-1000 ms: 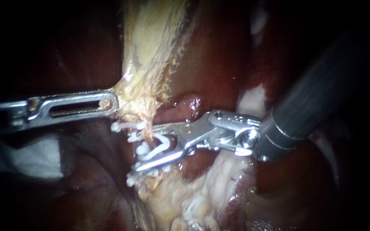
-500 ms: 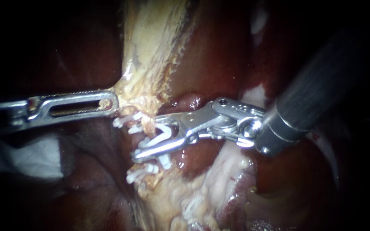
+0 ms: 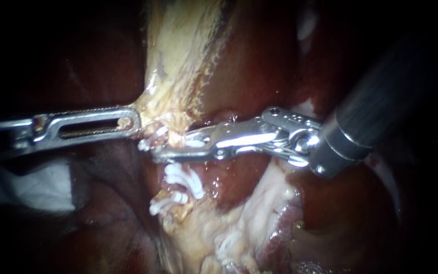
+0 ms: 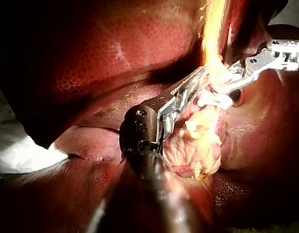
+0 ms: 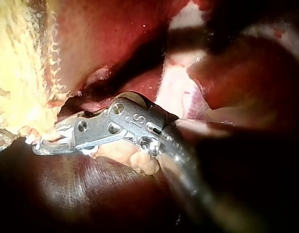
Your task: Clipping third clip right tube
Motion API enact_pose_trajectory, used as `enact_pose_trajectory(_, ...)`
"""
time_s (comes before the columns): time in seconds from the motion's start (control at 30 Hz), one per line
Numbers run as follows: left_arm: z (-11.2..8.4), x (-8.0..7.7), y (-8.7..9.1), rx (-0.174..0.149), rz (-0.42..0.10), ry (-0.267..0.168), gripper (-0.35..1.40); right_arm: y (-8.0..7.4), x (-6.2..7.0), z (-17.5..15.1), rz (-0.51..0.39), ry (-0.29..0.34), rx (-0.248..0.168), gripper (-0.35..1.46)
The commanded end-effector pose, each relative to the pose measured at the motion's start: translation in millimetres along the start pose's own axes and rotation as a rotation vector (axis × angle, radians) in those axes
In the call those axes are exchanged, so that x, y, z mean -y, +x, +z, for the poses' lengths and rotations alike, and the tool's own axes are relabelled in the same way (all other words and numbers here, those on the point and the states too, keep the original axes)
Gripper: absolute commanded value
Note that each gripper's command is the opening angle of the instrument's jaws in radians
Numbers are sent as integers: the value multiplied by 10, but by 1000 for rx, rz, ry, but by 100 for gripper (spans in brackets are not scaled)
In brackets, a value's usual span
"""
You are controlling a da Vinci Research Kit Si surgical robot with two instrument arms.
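Note:
My left instrument (image 3: 130, 123) comes in level from the left, its slotted jaws shut on the pale yellow gallbladder tissue (image 3: 178, 56) and holding it taut. My right instrument (image 3: 171, 150) reaches in from the upper right. Its jaws lie together, shut on a white clip around the tube (image 3: 177, 136) just below the left jaws. Two more white clips (image 3: 183, 177) (image 3: 166, 204) sit lower on the same strand. The left wrist view shows my left instrument (image 4: 198, 82) gripping yellow tissue, with the right instrument (image 4: 227, 85) meeting it. In the right wrist view the right instrument (image 5: 47, 144) is closed at the tissue edge.
Dark red liver (image 3: 252, 66) surrounds the strand on both sides. Pale fatty tissue (image 3: 219, 238) spreads below the clips. White gauze (image 3: 41, 187) lies under the left shaft. The right instrument's dark shaft (image 3: 381, 106) crosses the upper right.
My right instrument's jaws, open around a white clip one second ago, have closed and shifted up to the tube just under the left jaws. The left instrument has held still.

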Motion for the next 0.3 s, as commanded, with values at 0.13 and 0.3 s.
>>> enact_pose_trajectory(0.13, 0, 0, 0, 0, 0, 1, -35, -3, 0, 2, 12, 9, 1, -35)
enact_pose_trajectory(0.3, 1, -1, 0, 0, 0, 1, -35, -3, 0, 2, 12, 9, 1, -35)
